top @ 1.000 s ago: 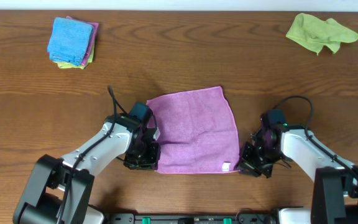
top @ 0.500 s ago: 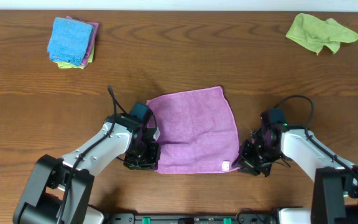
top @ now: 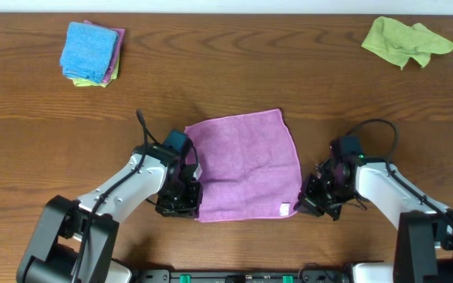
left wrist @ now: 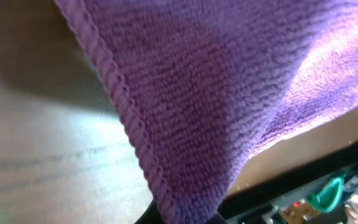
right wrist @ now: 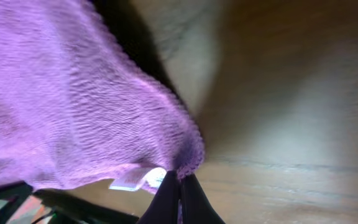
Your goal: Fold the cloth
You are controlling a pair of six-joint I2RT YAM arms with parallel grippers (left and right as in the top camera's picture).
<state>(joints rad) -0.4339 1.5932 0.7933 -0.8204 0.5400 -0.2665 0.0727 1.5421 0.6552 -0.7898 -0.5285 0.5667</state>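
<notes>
While left gripper [top: 184,202] and right gripper [top: 305,206] each pinch a near corner shut, the cloth [top: 246,161] lies flat beyond them.

The white tag [right wrist: 131,181] on the cloth [right wrist: 61,106] looks blurred, perhaps half-hidden.

Seen from above, the light is bright and even and the picture is sharp to its edges. The table [top: 234,71] has a faint sheen, and the arms [top: 124,185] throw small soft shadows at the near side. Both wrist views are very close and soft. In the left one the cloth [left wrist: 229,81] glows at the right and darkens in the middle, with pale glare on the wood at left. In the right one the weave smears, a dark shadow lies under the cloth's edge, and the wood at right looks hazy.
</notes>
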